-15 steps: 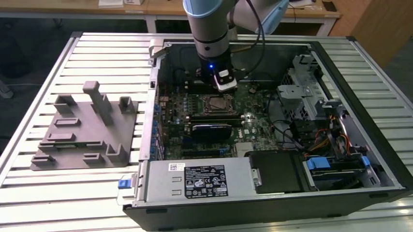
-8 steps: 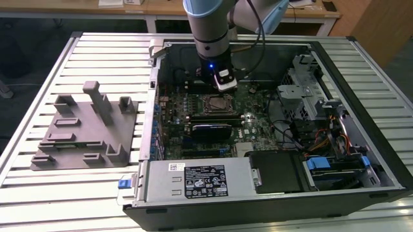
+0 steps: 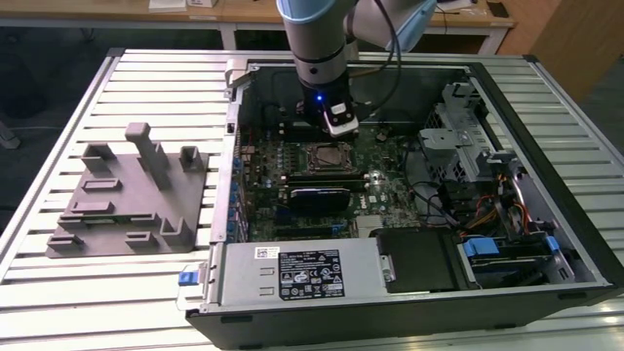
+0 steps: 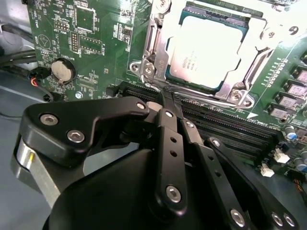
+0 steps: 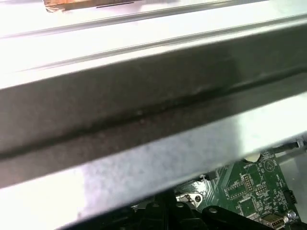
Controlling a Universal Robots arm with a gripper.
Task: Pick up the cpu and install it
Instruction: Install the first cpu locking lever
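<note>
The cpu (image 4: 211,48), a pale silver square chip, lies flat in the metal-framed socket on the green motherboard (image 4: 100,43); in the exterior view the cpu (image 3: 326,155) sits mid-board inside the open computer case (image 3: 546,241). My gripper (image 4: 168,96) hovers just off the socket's edge, over the memory slots (image 4: 230,127). Its black fingers (image 4: 168,143) are pressed together with nothing between them. From the exterior view, the gripper (image 3: 338,130) hangs slightly behind the socket. The first wrist view looks along the grey case wall (image 5: 144,110), with a corner of the board (image 5: 249,196) below it.
A grey plastic fixture (image 3: 127,194) stands on the slatted table at the exterior view's left. Inside the case are a black block (image 3: 322,197) in front of the socket, the power supply (image 3: 292,274), drive cages and cables (image 3: 487,175). A coin battery (image 4: 63,70) sits on the board.
</note>
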